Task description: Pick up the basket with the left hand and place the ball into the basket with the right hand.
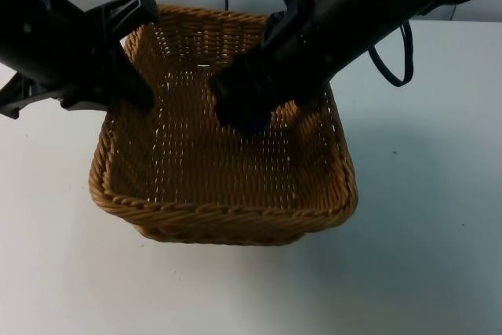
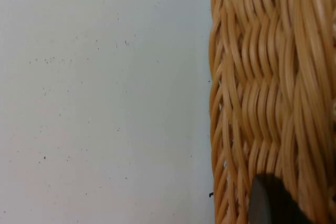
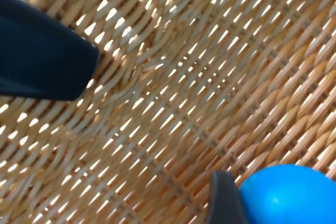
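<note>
- Top view: wicker basket (image 1: 223, 213) sits mid worktop (image 1: 423, 256), open side up, rim tilted a bit with the far left side higher.
- Top view: left end effector (image 1: 133, 88) is at the basket's left rim, black arm coming in from the upper left; fingers seem clamped on the rim, one inside the wall, one outside.
- Top view: right end effector (image 1: 245, 119) hangs over the inside of the basket, near the middle of the floor, arm coming from the upper right. Ball is hidden under it from this angle.
- Left wrist view: woven basket wall (image 2: 268, 98) close up beside bare white worktop (image 2: 100, 103); one black fingertip (image 2: 270, 203) lies against the weave. Closed on the rim.
- Right wrist view: basket floor weave (image 3: 199, 87) below, light coming through the gaps. Blue ball (image 3: 289, 195) is pressed against a dark fingertip (image 3: 223, 200), held in the right end effector above the basket floor. Dark shape to one side, cannot tell what it is.
</note>
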Available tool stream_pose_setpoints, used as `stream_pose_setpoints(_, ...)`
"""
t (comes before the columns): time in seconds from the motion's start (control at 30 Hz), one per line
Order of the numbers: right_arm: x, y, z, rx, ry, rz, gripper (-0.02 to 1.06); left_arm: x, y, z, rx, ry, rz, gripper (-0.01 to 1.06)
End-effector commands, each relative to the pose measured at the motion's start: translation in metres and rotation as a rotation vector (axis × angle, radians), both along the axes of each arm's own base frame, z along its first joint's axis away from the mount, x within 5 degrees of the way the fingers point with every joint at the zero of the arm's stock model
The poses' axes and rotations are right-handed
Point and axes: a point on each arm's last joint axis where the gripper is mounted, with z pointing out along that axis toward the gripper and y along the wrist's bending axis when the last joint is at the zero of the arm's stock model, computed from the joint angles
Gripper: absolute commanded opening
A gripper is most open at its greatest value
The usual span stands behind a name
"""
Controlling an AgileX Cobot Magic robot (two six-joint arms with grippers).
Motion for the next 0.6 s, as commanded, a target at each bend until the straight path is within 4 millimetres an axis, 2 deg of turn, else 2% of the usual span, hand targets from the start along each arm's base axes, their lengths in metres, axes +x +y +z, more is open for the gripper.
stream_pose_setpoints(0.0,0.001,0.002,0.004,0.007,-0.026,0.004,0.52,0.0,0.0,0.002,-0.027,0.008,0.022,0.0)
stream_pose_setpoints(0.13,0.001,0.002,0.009,0.014,-0.037,0.004,0.56,0.0,0.0,0.002,-0.027,0.007,0.023,0.0)
stream_pose_setpoints(0.23,-0.001,0.001,0.02,0.029,-0.056,0.005,0.67,0.0,0.0,0.002,-0.027,0.007,0.023,0.0)
stream_pose_setpoints(0.27,-0.001,0.001,0.02,0.029,-0.056,0.005,0.67,0.0,0.0,0.002,-0.027,0.007,0.023,0.0)
stream_pose_setpoints(0.3,-0.002,0.001,0.024,0.033,-0.059,0.008,0.74,0.0,0.0,0.002,-0.028,0.007,0.025,0.0)
stream_pose_setpoints(0.43,-0.004,0.0,0.034,0.044,-0.076,0.011,0.76,0.001,0.0,0.002,-0.028,0.006,0.026,0.0)
stream_pose_setpoints(0.57,-0.011,-0.005,0.059,0.055,-0.114,0.037,0.76,0.001,0.0,0.002,-0.026,0.004,0.028,0.0)
